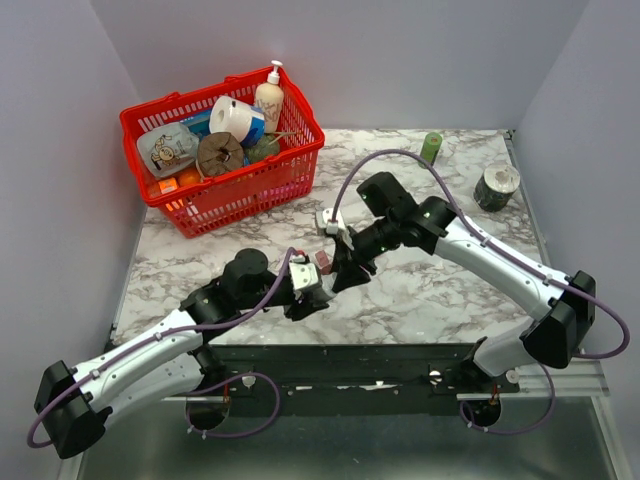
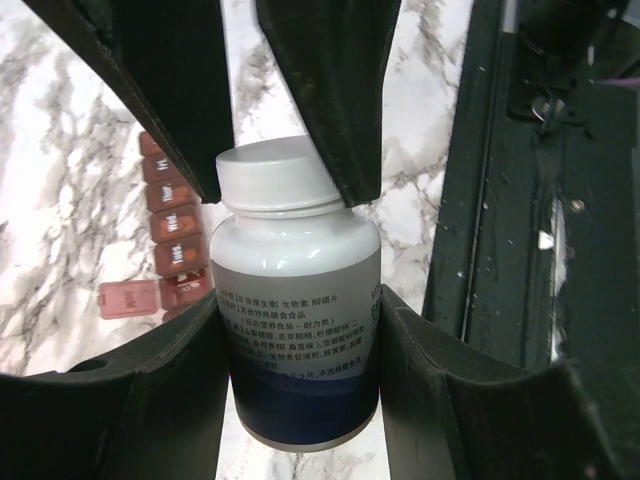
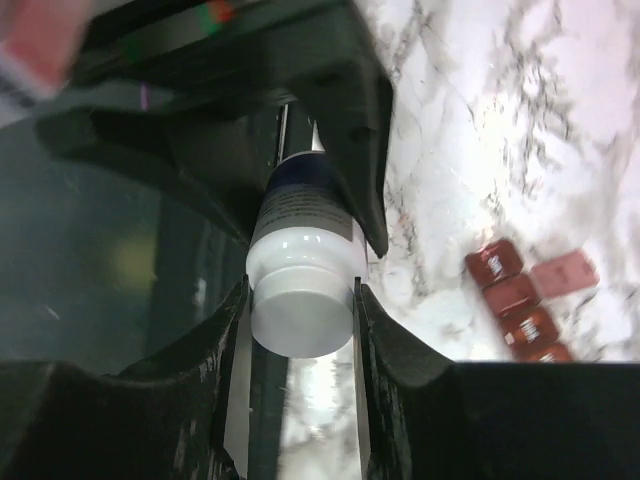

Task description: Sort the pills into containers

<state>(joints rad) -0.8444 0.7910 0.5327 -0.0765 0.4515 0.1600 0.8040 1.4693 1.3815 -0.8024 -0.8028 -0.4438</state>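
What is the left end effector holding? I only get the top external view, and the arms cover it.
Observer: A white pill bottle. The left end effector grips its body.
Operator: And the right one?
Observer: The right end effector clamps the white cap from both sides. The cap is on the bottle.
Operator: Is the pill organizer ready?
Observer: One pink lid on the containers is flipped open to the side. The other lids in view are shut.
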